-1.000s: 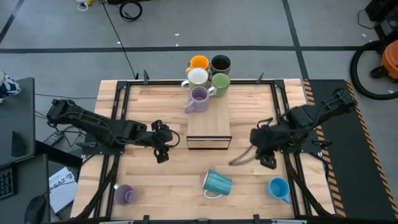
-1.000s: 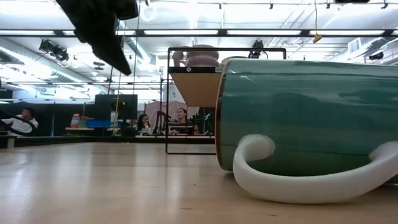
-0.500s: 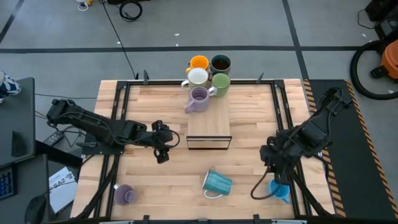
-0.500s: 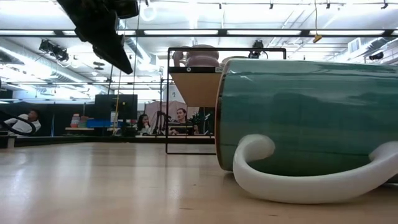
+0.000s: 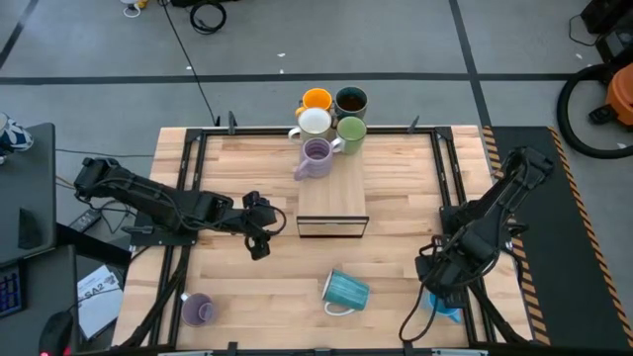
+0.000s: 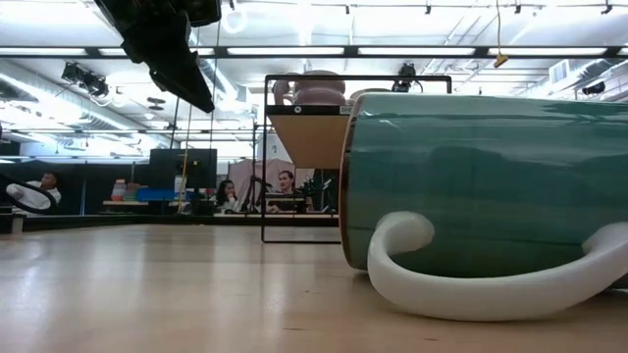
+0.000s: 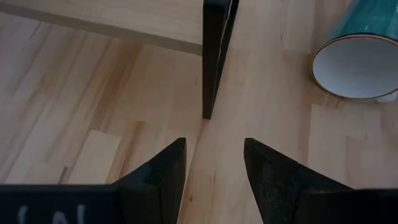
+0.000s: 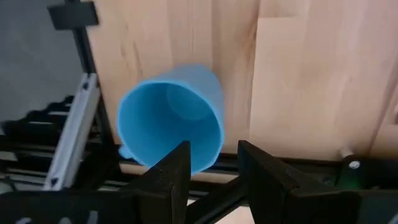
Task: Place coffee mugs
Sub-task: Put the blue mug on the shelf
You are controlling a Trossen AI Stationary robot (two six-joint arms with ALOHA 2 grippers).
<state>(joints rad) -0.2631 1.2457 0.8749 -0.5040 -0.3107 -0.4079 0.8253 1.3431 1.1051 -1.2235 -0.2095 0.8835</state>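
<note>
Wooden table (image 5: 227, 158): we've got our right gripper (image 8: 212, 163) spread above the blue mug (image 8: 171, 127) by the edge; a nudge could tip it off.

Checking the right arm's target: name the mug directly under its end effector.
The bright blue mug by the table's near right corner. The right end effector hangs open over it; every other mug sits farther left or on the stand.

A bright blue mug (image 8: 171, 127) is standing and a teal mug (image 5: 345, 292) with a white handle is lying on the pale wooden desk (image 5: 396, 178); 1 lilac mug (image 5: 197, 310) is sitting near its corner.
</note>
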